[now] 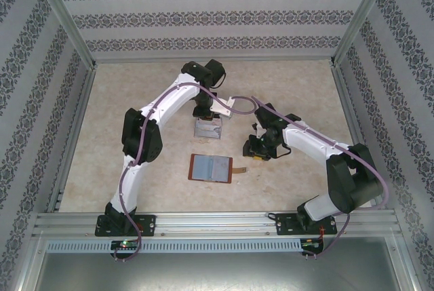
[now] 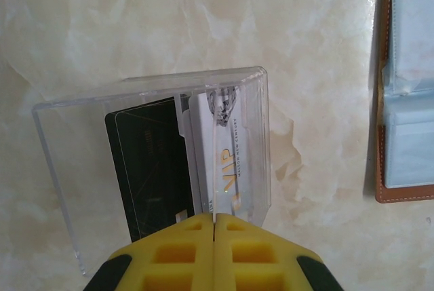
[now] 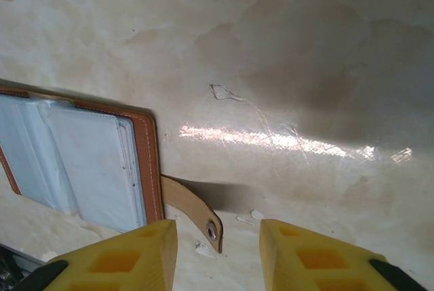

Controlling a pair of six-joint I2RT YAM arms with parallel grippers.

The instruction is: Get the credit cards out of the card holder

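Overhead, the wallet (image 1: 211,167) lay open and flat on the pale table (image 1: 305,94), between the two arms and toward their bases; its brown leather rim framed blue-grey pockets, and its strap (image 3: 191,207) stuck out from the right-hand side, flat on the table. Beyond the wallet, further from the bases, stood the clear box (image 2: 64,169); the left gripper (image 2: 214,254) hung right over the box, its yellow fingers pressed together with no gap between them. Two cards lay inside the box; a dark card (image 2: 146,169) sat on the left and a white card (image 2: 237,162) with gold lettering sat just beside it on the right. A thin pale line ran up from the seam of the closed fingers across the white card; it may have been another card held edge-on or a wall of the box, and the view did not settle which. The right gripper (image 3: 217,254) hovered low at the wallet's strap side; its jaws stood partly apart and held nothing, with bare table between them; the snap end of the strap lay just by the left-hand finger.
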